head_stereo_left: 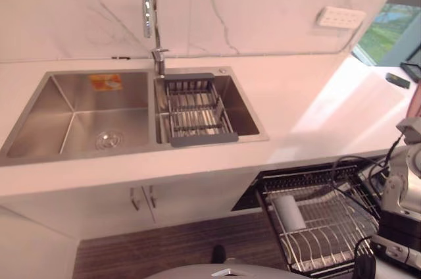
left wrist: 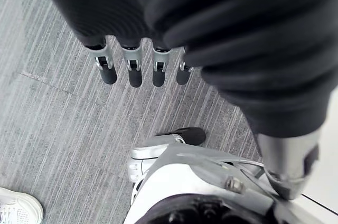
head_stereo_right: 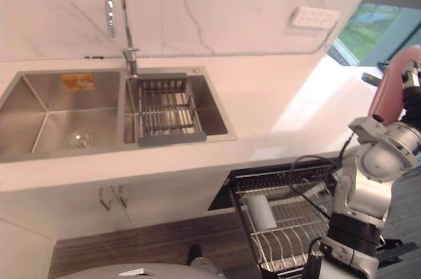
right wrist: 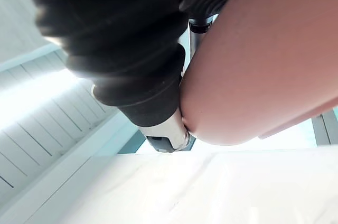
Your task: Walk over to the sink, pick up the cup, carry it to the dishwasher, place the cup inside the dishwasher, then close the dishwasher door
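A pink cup (head_stereo_right: 389, 88) is held up at the right edge of the scene, above the white counter's right end, with my right hand (head_stereo_right: 412, 88) shut on it. In the right wrist view the cup (right wrist: 264, 76) sits right against the hand (right wrist: 163, 129), with thumb and fingers curled round its wall. Below the counter, at the lower right, the dishwasher's wire rack (head_stereo_right: 289, 229) is pulled out, and a pale grey cylinder (head_stereo_right: 258, 212) lies in it. My left hand (left wrist: 134, 68) hangs over the grey striped floor, fingers straight and holding nothing.
A steel double sink (head_stereo_left: 79, 121) lies in the white counter (head_stereo_left: 302, 101), with a grey drainer basket (head_stereo_left: 194, 109) in its right bowl and a tall tap (head_stereo_left: 151, 16) behind. A white socket panel (head_stereo_left: 340, 17) is on the marble wall. A person's white shoe (left wrist: 16, 211) is on the floor.
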### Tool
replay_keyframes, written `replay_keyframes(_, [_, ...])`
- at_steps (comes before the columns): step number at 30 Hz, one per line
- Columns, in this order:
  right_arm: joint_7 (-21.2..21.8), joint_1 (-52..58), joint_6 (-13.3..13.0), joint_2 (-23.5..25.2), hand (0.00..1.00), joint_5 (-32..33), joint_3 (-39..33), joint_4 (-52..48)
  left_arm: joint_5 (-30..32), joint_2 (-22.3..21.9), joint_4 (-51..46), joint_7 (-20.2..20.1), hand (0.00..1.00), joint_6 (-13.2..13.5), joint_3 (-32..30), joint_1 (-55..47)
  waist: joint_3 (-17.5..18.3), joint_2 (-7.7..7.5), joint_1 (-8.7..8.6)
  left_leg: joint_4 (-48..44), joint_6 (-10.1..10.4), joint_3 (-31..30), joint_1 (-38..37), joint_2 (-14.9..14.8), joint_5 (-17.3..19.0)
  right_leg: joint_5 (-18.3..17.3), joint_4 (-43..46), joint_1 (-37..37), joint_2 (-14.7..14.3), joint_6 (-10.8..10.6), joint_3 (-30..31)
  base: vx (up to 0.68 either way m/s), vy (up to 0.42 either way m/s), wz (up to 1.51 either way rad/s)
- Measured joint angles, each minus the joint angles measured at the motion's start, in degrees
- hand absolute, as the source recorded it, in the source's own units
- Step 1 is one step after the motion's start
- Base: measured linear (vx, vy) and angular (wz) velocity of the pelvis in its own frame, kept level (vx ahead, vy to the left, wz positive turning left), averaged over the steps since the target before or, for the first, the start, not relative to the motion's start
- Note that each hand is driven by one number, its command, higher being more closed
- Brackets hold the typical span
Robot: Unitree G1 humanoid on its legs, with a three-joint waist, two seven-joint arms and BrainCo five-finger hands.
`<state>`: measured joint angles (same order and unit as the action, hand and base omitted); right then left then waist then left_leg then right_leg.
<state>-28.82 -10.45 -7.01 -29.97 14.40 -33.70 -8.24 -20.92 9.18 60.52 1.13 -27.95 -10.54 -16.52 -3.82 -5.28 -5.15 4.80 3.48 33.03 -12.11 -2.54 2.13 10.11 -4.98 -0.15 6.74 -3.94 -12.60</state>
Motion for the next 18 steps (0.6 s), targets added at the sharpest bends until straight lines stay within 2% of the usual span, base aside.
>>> replay_keyframes(8, [0.5, 6.15, 0.14, 0.2, 1.0, 2.18, -3.65, 0.28, -0.17, -0.22, 0.49, 2.87, 0.0, -2.98, -0.64, 0.04, -0.13, 0.08, -1.63, -0.33, -0.85, 0.14, 0.5, 1.74, 1.65, 0.94, 0.33, -2.11, 0.33, -0.68, 3.54, 0.03, 0.028, -0.22])
replay_keyframes(15, [1.07, 7.67, 0.47, 0.94, 1.0, 2.13, -3.79, 1.42, 0.55, -0.67, 0.56, 3.46, 0.0, -3.47, -3.32, 0.22, -1.46, 0.11, -2.72, -4.02, -1.28, 1.59, 2.62, 2.04, 4.6, 1.59, 0.35, -3.94, 0.78, -1.27, 5.92, 0.02, 0.006, -0.16])
replay_keyframes(18, [0.78, 7.67, 0.71, 1.55, 1.0, 2.12, -4.67, 5.5, 0.79, -0.61, 0.77, 3.44, 0.0, -3.63, -3.39, 1.27, -2.88, 0.37, -3.02, -7.06, -1.74, 1.61, 4.8, 2.06, 6.02, 1.91, 0.36, -4.92, 1.4, -1.61, 6.23, 0.0, 0.0, 0.0])
